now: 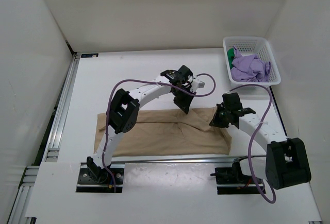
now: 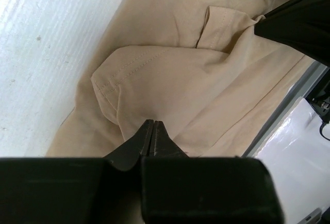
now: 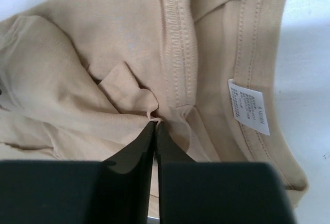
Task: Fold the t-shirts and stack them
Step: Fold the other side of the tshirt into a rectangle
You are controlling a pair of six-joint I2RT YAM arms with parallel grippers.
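A tan t-shirt [image 1: 154, 131] lies as a long, creased strip across the near middle of the table. My left gripper [image 1: 183, 106] is at its far edge, near the middle. In the left wrist view the left gripper [image 2: 153, 122] is shut, with its bare tips over the tan shirt [image 2: 206, 80]. My right gripper [image 1: 217, 121] is at the shirt's right end. In the right wrist view the right gripper [image 3: 155, 122] is shut on a pinch of tan shirt [image 3: 77, 80] beside the collar, near the white label [image 3: 249, 106].
A white basket [image 1: 252, 39] stands at the back right, holding a purple shirt [image 1: 250, 67] and a green one [image 1: 230, 54]. A metal rail [image 1: 170, 158] runs along the near edge just below the tan shirt. White walls enclose the table.
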